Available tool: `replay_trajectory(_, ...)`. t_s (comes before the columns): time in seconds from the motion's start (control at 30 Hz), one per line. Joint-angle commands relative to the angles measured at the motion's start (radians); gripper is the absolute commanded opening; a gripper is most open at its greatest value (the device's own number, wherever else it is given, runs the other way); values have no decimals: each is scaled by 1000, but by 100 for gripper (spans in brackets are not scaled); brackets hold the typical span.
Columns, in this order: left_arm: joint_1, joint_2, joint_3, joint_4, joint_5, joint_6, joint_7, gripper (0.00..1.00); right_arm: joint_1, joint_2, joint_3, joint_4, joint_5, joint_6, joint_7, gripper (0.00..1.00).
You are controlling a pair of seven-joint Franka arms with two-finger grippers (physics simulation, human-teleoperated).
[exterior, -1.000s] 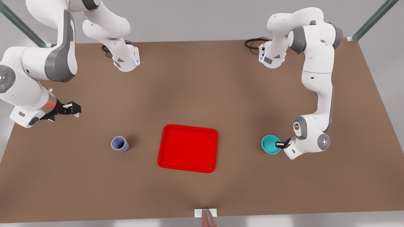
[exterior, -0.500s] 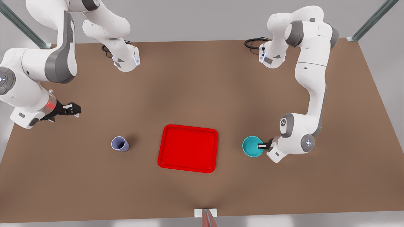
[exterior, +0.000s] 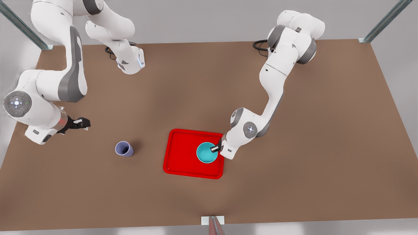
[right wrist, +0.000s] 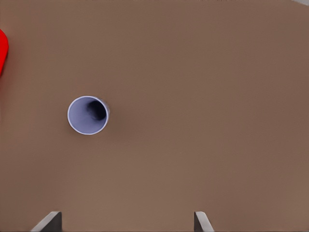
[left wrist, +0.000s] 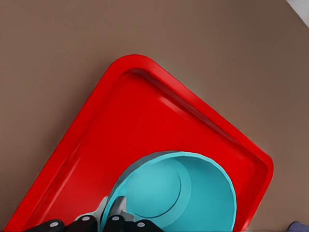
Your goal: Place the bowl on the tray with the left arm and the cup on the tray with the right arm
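Note:
The turquoise bowl (exterior: 205,153) (left wrist: 193,193) is over the red tray (exterior: 183,153) (left wrist: 130,121), in the tray's half toward the front view's right. I cannot tell whether it rests on the tray floor. My left gripper (exterior: 215,148) (left wrist: 112,215) is shut on the bowl's rim on the side toward the front view's right. The lavender cup (exterior: 124,149) (right wrist: 87,115) stands upright on the table, at the front view's left of the tray. My right gripper (exterior: 83,123) (right wrist: 126,222) hovers open, behind the cup and farther to the front view's left, clear of it.
The brown table (exterior: 294,179) has bare room on both sides of the tray. Both arm bases (exterior: 130,63) with black cables sit along the back edge. A small white bracket (exterior: 212,220) sits at the front edge.
The left arm has carried the bowl from the table at the front view's right over to the tray. The right arm has shifted slightly forward, toward the cup.

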Motion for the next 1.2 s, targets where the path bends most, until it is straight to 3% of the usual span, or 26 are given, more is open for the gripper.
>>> replay_trajectory(0.0,0,1,-1,0,-117,2,8,21,-6,-2,0,-20,1,22,0,100)
replay_trajectory(0.07,0,4,3,0,-106,2,19,100,-3,1,0,-135,7,156,20,100)
replay_trajectory(0.23,2,-22,15,0,-99,-15,13,100,11,150,0,-121,64,294,44,100)
replay_trajectory(0.33,15,-77,76,3,73,-145,22,100,14,171,0,-112,87,305,43,100)
replay_trajectory(0.37,20,-91,114,38,142,-231,45,100,26,173,0,-114,92,305,43,100)
replay_trajectory(0.43,22,-149,295,81,141,-520,373,100,37,196,0,-114,93,305,43,100)
replay_trajectory(0.5,23,-220,464,81,139,-682,649,100,37,214,0,-112,96,314,43,100)
replay_trajectory(0.57,25,-339,535,83,152,-817,683,100,37,230,-2,-114,99,335,43,100)
replay_trajectory(0.6,70,-418,520,74,168,-853,677,100,37,230,-2,-115,99,334,43,100)
replay_trajectory(0.67,319,-556,204,71,406,-912,683,100,37,243,-2,-120,99,332,43,100)
replay_trajectory(0.73,350,-580,158,77,414,-911,682,100,37,250,0,-120,99,328,43,100)
replay_trajectory(1.17,353,-545,141,78,437,-912,676,100,39,308,-2,-84,121,369,40,100)
